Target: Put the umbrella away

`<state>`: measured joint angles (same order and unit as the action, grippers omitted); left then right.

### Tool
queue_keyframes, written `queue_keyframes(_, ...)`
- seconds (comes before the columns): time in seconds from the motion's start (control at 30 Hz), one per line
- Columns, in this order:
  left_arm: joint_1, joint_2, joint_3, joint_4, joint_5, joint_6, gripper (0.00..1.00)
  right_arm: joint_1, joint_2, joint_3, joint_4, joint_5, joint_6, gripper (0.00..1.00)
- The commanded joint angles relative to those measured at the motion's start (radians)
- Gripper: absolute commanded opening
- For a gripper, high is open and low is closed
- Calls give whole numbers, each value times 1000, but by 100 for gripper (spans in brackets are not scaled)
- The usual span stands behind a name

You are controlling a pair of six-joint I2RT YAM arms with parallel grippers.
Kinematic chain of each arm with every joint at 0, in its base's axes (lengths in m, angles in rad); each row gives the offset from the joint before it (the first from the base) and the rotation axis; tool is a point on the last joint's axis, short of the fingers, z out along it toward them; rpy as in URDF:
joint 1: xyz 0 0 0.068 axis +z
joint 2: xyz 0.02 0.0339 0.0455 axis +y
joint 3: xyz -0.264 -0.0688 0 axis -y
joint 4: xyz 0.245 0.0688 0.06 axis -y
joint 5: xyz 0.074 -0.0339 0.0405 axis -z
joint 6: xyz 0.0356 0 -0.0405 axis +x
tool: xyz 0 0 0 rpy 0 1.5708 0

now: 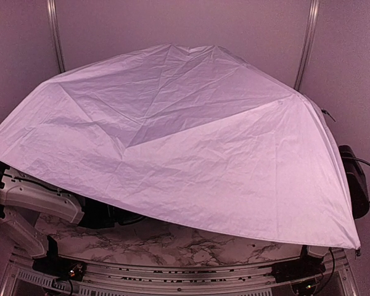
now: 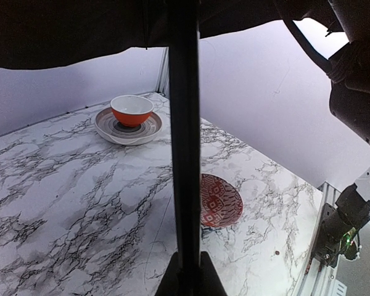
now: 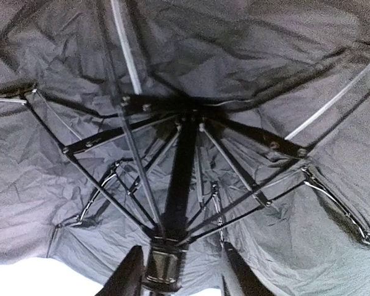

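Umbrella (image 1: 172, 142) fully open, canopy spread above the table (image 1: 172, 237) and hiding most of it. Left gripper (image 2: 188, 280): fingers closed tight on the black shaft (image 2: 184, 123), upright over the table. Right gripper (image 3: 182, 277): fingers flank the slider (image 3: 162, 266) under the canopy; whether they clamp it, cannot tell. Red plate (image 2: 221, 200) and orange cup (image 2: 131, 110) sit on the table.

A: Over the table (image 1: 172, 239)?
B: Open umbrella (image 1: 172, 142), covering nearly all of it
A: And underneath?
B: Cup (image 2: 131, 110) on saucer (image 2: 110, 131) at the far corner; plate (image 2: 225, 200) nearer, partly behind the shaft (image 2: 184, 123)
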<state>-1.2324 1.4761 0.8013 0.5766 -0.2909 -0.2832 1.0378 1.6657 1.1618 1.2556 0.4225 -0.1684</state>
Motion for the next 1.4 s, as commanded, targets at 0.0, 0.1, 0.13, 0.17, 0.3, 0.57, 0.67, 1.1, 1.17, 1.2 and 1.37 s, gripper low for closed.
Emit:
queue_keyframes(0.0, -9, -21, 40, 55, -25, 28, 0, 7, 22, 60, -55, 20, 9, 34)
queue_keyframes(0.1, -11, -22, 40, 55, -38, 32, 0, 7, 30, 68, -65, 44, 5, 23)
queue_keyframes(0.13, -12, -23, 40, 53, -45, 32, 0, 7, 30, 67, -67, 47, 4, 19)
queue_keyframes(0.17, -12, -24, 39, 51, -50, 32, 0, 7, 29, 65, -67, 48, 2, 16)
queue_keyframes(0.3, -12, -36, 35, 51, -72, 36, 0, 8, 18, 53, -85, 50, -2, 9)
queue_keyframes(0.57, -7, -135, 31, 56, -157, 171, 0, 33, -15, -54, -225, -14, 78, 7)
queue_keyframes(0.67, -6, -158, 35, 78, -167, 243, 0, 50, -17, -101, -271, -96, 142, 7)
queue_keyframes(1.1, 4, -216, 16, 184, -162, 353, 0, 103, 7, -185, -349, -221, 250, 10)
queue_keyframes(1.17, 4, -227, -3, 227, -161, 363, 0, 103, 12, -197, -366, -224, 256, 10)
queue_keyframes(1.2, 4, -234, -14, 248, -158, 368, 0, 103, 15, -200, -374, -228, 260, 10)
queue_keyframes(1.37, 7, -245, -39, 309, -142, 392, 0, 114, 35, -210, -416, -234, 279, 10)
